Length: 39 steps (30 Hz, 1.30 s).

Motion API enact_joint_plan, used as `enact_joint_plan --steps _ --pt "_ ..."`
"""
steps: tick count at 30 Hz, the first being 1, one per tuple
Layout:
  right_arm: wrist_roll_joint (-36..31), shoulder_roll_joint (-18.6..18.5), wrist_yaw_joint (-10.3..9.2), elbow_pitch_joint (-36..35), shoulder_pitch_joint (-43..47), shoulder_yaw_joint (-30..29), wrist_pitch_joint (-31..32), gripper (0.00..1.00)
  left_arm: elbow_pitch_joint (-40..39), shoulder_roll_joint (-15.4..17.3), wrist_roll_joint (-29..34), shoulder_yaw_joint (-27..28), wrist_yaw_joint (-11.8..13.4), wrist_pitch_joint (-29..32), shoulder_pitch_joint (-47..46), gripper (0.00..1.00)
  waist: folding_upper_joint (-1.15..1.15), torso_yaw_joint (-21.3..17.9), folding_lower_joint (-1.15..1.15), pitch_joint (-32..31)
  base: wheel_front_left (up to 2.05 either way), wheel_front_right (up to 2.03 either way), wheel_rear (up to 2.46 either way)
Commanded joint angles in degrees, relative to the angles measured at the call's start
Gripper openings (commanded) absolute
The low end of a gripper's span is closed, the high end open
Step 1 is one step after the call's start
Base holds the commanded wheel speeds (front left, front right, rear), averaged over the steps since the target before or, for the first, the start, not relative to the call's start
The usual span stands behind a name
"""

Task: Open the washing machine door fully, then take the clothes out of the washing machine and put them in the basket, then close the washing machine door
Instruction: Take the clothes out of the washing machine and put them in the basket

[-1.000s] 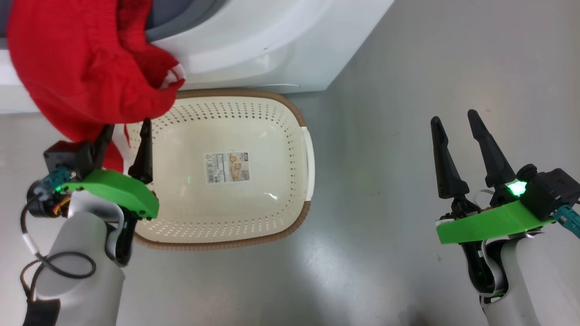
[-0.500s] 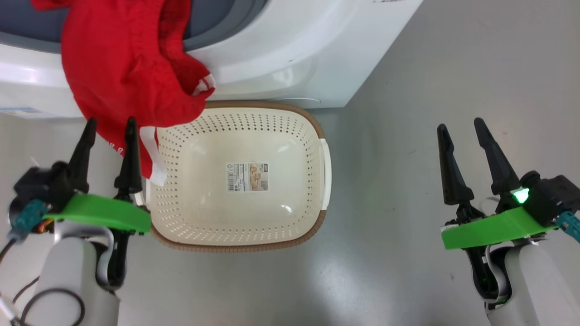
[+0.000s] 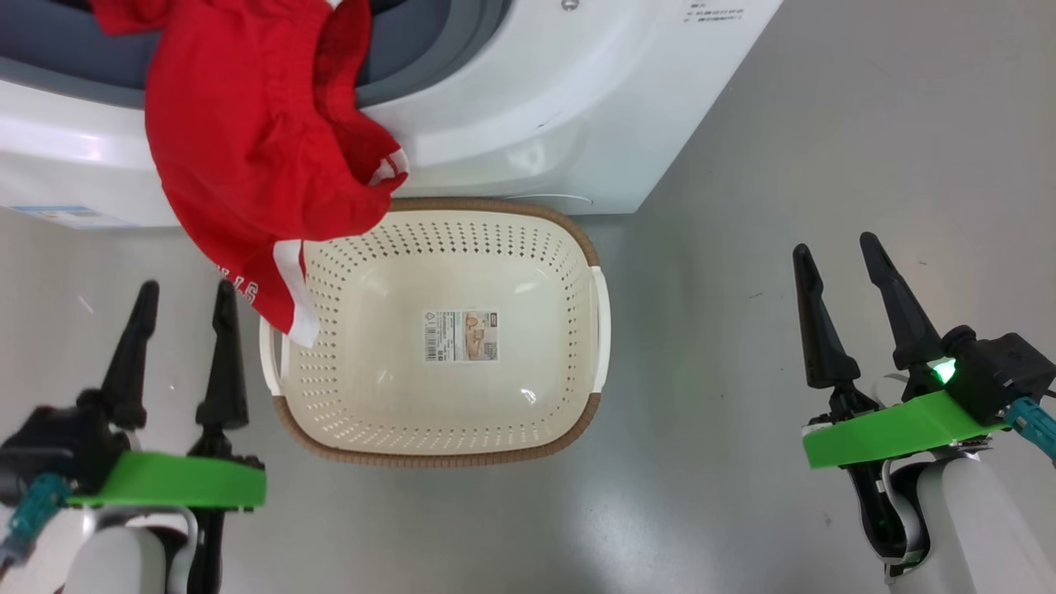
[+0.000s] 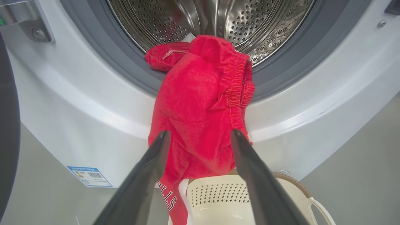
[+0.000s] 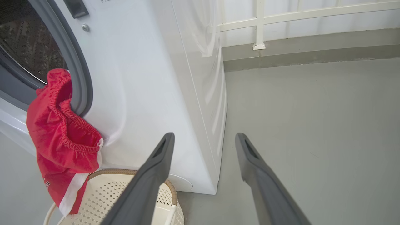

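Red clothes [image 3: 264, 148] with white trim hang out of the washing machine [image 3: 528, 91] over its front, and their lower end dangles above the basket's left rim. The cream basket [image 3: 429, 455] stands on the floor against the machine and holds nothing. My left gripper [image 3: 186, 289] is open, left of the basket and below the fabric, apart from it. In the left wrist view the clothes [image 4: 200, 103] drape over the grey gasket from the steel drum [image 4: 218, 18], beyond my open left gripper [image 4: 200, 132]. The door's black rim [image 4: 7, 125] shows at the left edge, swung open. My right gripper [image 3: 833, 244] is open over bare floor.
The right wrist view shows the machine's side [image 5: 200, 93], the clothes [image 5: 59, 134], the basket [image 5: 103, 193] and my right gripper [image 5: 204, 135]. Grey floor [image 5: 312, 125] runs to a wall with a white railing [image 5: 259, 25]. A blue label [image 4: 89, 175] marks the machine's lower front.
My left gripper has drawn back down and left, away from the hem of the red clothes, still open. The head camera has shifted. The clothes stay draped; the right arm holds still.
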Motion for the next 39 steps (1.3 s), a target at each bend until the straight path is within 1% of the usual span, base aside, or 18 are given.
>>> enact_joint_plan --steps 1,8,22,31,32,35,39 --pt "0.0 0.0 0.2 -1.1 1.5 1.3 -0.4 1.0 -2.6 1.3 1.1 2.0 -0.3 -0.3 2.4 1.0 0.0 -0.1 0.0 -0.1 0.0 0.0 0.0" --pt "-0.1 0.0 0.2 -1.0 1.6 1.5 -0.4 1.0 -4.9 1.1 1.0 2.1 -0.3 -0.3 4.1 1.0 0.0 0.0 0.0 0.0 0.0 0.0 0.0" --pt "0.1 0.0 0.2 -0.9 1.4 1.9 -0.4 1.0 -4.2 1.4 1.1 1.1 -0.3 -0.3 1.9 1.0 0.0 -0.4 0.0 0.0 0.0 0.0 0.0" --pt "0.4 0.0 0.2 -0.9 0.7 1.7 -0.4 1.0 -0.7 2.8 1.8 -1.6 -0.3 -0.3 -6.8 1.0 0.0 -0.4 0.0 1.0 0.0 0.0 0.0" --pt "0.5 0.0 0.2 -0.9 0.5 1.7 -0.4 1.0 1.2 3.2 2.3 -2.9 -0.3 -0.3 -9.6 1.0 0.0 -0.5 0.0 1.3 0.0 0.0 0.0" --pt "0.8 0.0 0.2 -0.9 0.1 2.1 -0.4 1.0 4.8 3.6 3.1 -4.6 -0.3 -0.3 -13.9 1.0 0.0 -0.9 0.0 1.7 0.0 0.0 0.0" --pt "1.3 0.0 0.2 -1.0 -0.5 3.0 -0.4 1.0 10.4 4.1 4.4 -5.6 -0.3 -0.3 -20.1 1.0 0.0 -1.7 0.0 2.5 0.0 0.0 0.0"
